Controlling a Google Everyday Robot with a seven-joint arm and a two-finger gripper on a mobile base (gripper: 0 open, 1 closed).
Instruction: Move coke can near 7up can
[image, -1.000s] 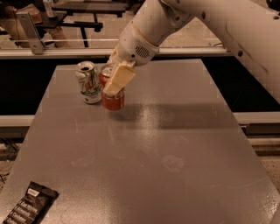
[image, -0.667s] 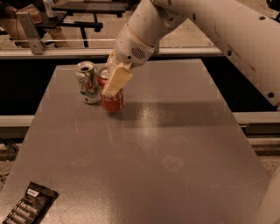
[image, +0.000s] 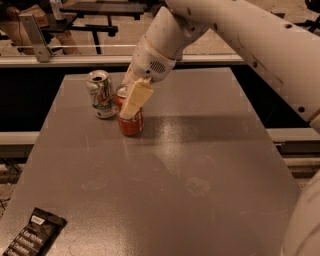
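Note:
The red coke can (image: 131, 126) stands on the grey table (image: 210, 165), just right of the 7up can (image: 102, 95), which is white and silver with green markings. The two cans are almost touching. My gripper (image: 127, 104) comes down from the upper right and sits around the coke can's upper half. One cream finger (image: 136, 99) lies across the can's front and the other is behind it. The fingers are opening around the can. The can's top is mostly hidden by the gripper.
A dark snack bar packet (image: 32, 235) lies at the table's front left corner. My white arm (image: 260, 45) spans the upper right. A rail and further tables stand behind the table's far edge.
The gripper and coke can have stayed almost in place beside the 7up can. The upper arm has swung lower and closer on the right.

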